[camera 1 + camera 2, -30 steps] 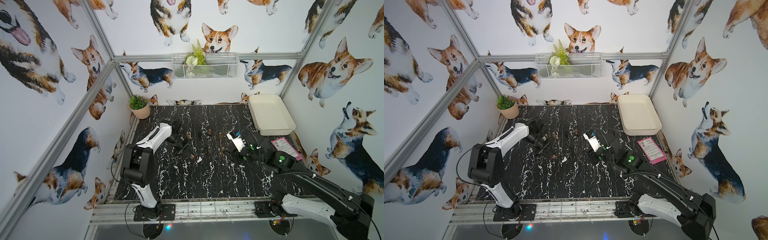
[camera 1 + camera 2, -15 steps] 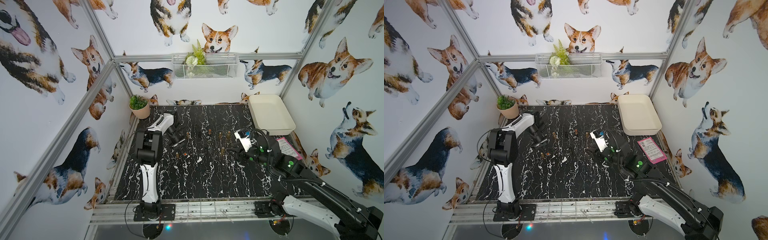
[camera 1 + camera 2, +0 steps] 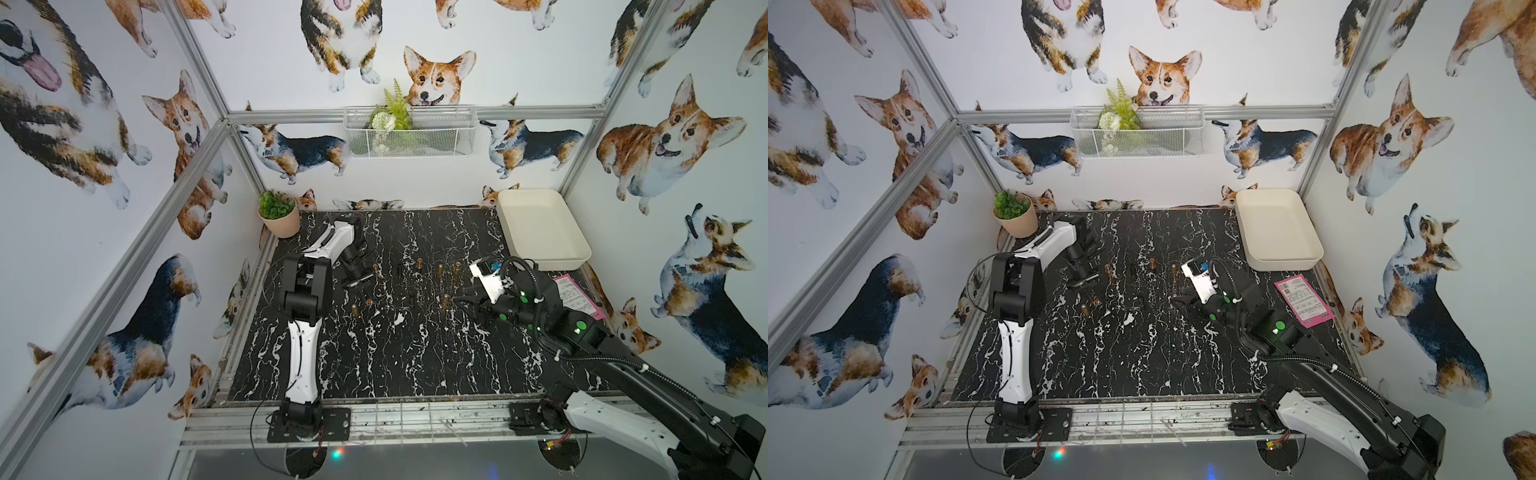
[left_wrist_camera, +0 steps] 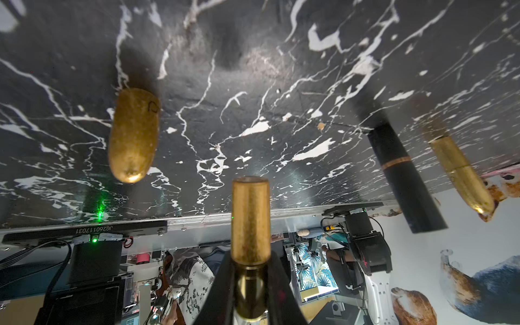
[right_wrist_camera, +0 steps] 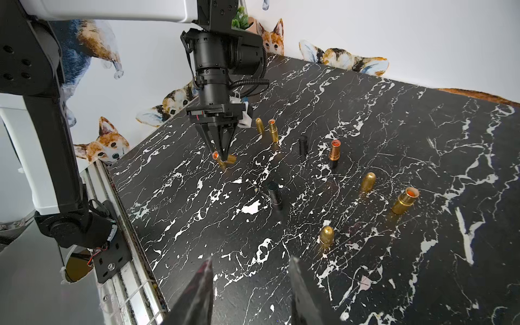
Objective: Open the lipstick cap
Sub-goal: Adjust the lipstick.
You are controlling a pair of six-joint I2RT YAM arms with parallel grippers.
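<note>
Black marble table (image 3: 395, 365), white-veined, boxed in by corgi-print walls (image 3: 124, 166). Pot (image 3: 286, 227) with a green plant (image 3: 274, 205) in the far left corner.

Right of pot and nearer the front: left gripper (image 5: 223, 157), angled down, tips low over the table, clenched on a gold lipstick (image 4: 250, 219). Flat gold end of lipstick poking past the fingers (image 4: 223, 284) in the left wrist view. Orange-red spot right at the tips in the right wrist view, owner unclear. Cap on or off: cannot tell. Gold cap (image 4: 132, 135) upright near the lipstick, not touching.

Farther right of pot, a loose scatter of upright pieces, all apart:
- black tube (image 5: 274, 194)
- copper tube (image 5: 334, 153), orange tip bared
- open gold tube (image 5: 405, 201)

Past the scatter, well right of pot: right gripper (image 5: 251, 259), jaws parted and holding nothing, hovering near a lone cap (image 5: 326, 236).

Opposite pot, in the far right corner: white tray (image 3: 552, 264). Pink card (image 3: 577, 297) flat by the table's right edge, farther from pot than the tray and nearer the front.
</note>
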